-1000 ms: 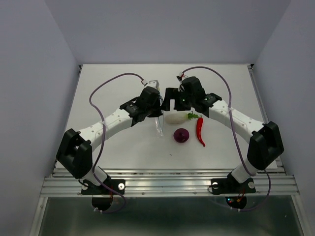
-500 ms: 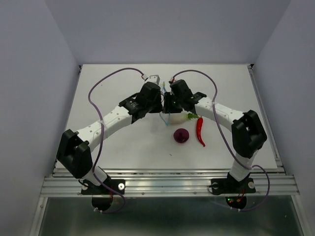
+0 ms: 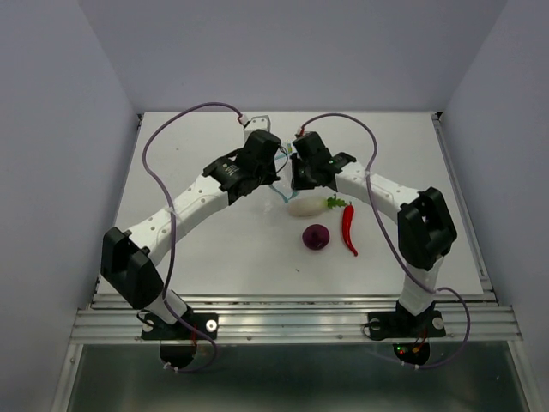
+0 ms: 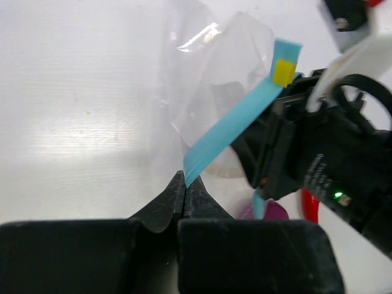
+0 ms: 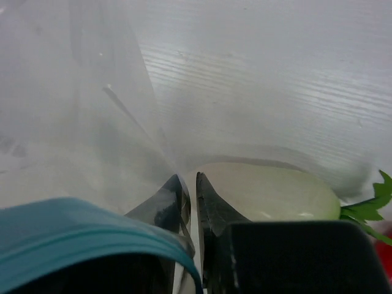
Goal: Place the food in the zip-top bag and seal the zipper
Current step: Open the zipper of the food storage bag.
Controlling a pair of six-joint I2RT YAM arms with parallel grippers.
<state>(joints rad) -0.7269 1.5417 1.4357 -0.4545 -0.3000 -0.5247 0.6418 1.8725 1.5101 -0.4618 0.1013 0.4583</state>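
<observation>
My left gripper is clamped tight on one end of the blue zipper. My right gripper has its jaws drawn nearly together, pinching the clear film of the zip-top bag. The bag hangs between the two grippers over the middle of the tabletop, toward its far edge. I see the radish through the plastic; it lies just beside the bag. The onion sits closer to the near edge, and the chili pepper lies to its right.
</observation>
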